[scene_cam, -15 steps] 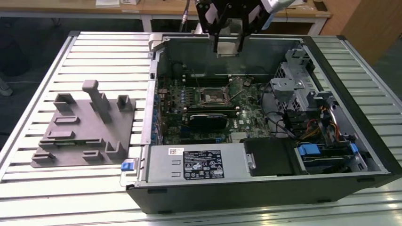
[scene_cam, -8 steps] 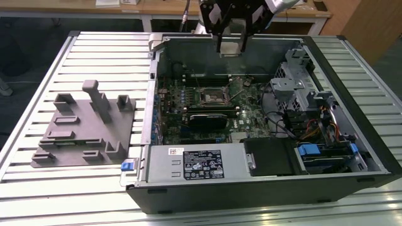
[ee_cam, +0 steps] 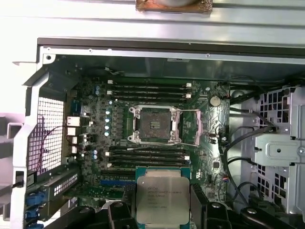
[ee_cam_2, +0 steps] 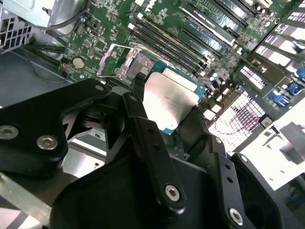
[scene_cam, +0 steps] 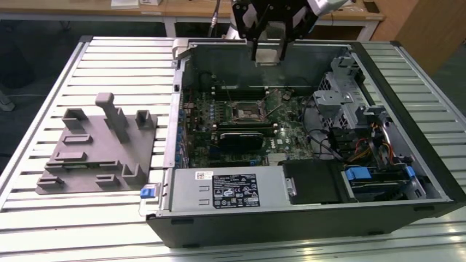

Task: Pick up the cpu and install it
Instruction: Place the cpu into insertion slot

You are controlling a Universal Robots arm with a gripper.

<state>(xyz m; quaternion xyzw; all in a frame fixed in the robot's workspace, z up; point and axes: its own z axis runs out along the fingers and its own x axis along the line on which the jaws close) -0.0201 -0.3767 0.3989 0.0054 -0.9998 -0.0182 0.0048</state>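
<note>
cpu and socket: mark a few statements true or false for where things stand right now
1. The cpu is clamped in the jaws. True.
2. The cpu sits in the socket. False: the socket is bare, and the cpu hangs above the motherboard.
3. The computer case has its side panel on. False: it lies open, with the motherboard exposed.
4. The grey fixture lies outside the computer case, on the exterior view's left. True.
</note>
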